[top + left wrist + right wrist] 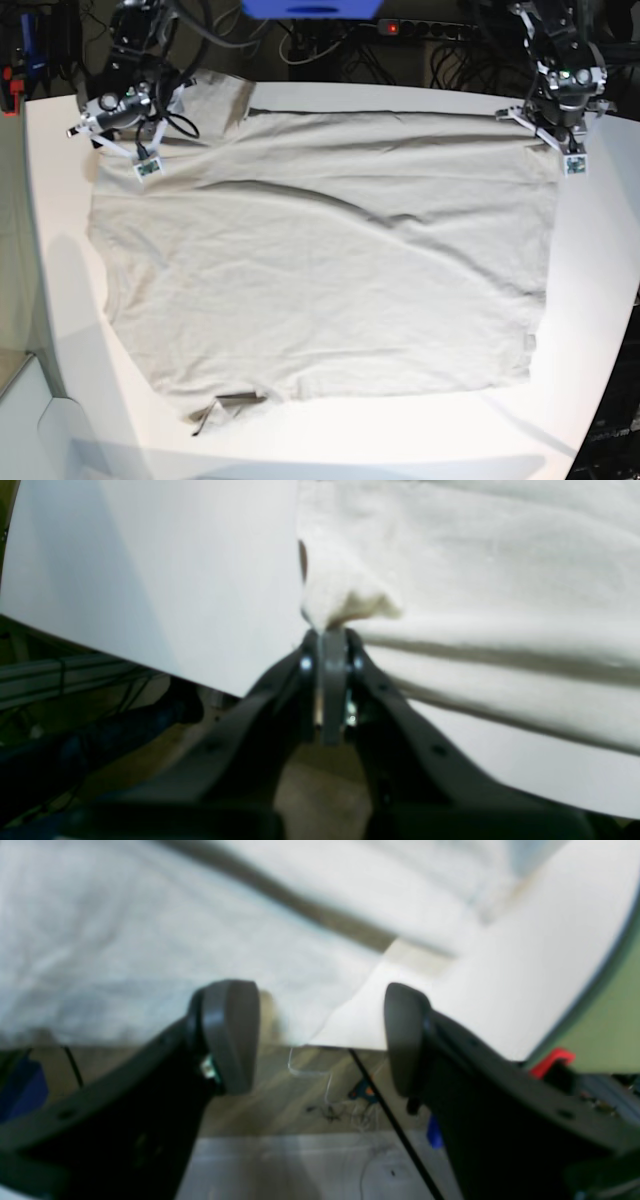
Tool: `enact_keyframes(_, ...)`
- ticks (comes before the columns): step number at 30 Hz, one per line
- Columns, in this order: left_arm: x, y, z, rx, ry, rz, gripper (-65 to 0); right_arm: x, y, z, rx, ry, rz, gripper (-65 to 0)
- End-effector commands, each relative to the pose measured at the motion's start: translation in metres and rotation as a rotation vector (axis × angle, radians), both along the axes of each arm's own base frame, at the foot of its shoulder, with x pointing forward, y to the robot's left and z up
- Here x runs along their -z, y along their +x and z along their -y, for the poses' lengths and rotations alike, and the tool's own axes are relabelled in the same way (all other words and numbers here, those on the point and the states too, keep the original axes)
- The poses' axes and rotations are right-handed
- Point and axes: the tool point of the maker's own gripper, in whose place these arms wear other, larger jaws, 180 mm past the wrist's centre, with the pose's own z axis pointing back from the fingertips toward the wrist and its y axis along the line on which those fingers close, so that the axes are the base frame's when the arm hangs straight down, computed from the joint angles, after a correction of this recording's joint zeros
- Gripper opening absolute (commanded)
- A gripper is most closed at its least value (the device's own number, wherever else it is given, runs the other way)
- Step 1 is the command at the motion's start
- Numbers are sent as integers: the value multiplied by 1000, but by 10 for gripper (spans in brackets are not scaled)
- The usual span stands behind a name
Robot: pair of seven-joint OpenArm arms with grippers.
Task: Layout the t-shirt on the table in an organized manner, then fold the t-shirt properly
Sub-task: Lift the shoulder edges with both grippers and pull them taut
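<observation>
You have the t-shirt (320, 260) spread almost flat across the middle of the table (60, 300), collar toward the near edge, hem along the far edge, with long creases running across the part near the hem. Your left gripper (331, 630) is pinched tight on the far right corner of the hem, a small tuft of cloth bunched at its tips. Your right gripper (320, 1035) stands wide apart at the far left corner, holding nothing, the fabric edge just beyond its pads. To finish the layout well, close the right gripper on that loose corner before pulling. Then draw both corners apart evenly and low to the table so the creases flatten, and the near left sleeve likely needs untucking too.
</observation>
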Motion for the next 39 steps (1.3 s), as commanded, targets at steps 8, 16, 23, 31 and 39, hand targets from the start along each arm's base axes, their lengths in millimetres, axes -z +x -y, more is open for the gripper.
enact_keyframes(8, -10, 5, -5, 3, 27, 30, -646, 10, 0, -10, -16, 58, -13, -266)
enact_keyframes(16, -10, 5, -6, 2, 29, 30, -646, 29, -12, -17, -17, 94, -78, -404)
enact_keyframes(23, -11, 5, -6, 2, 28, 31, -646, 31, -12, -19, -23, 98, -83, -650)
enact_keyframes(31, -37, 12, -6, 19, 69, 92, -646, 2, -7, -9, -22, 45, 3, -650)
enact_keyframes(39, -39, 11, -8, 22, 77, 92, -646, -13, -4, -7, -21, 34, 54, -650)
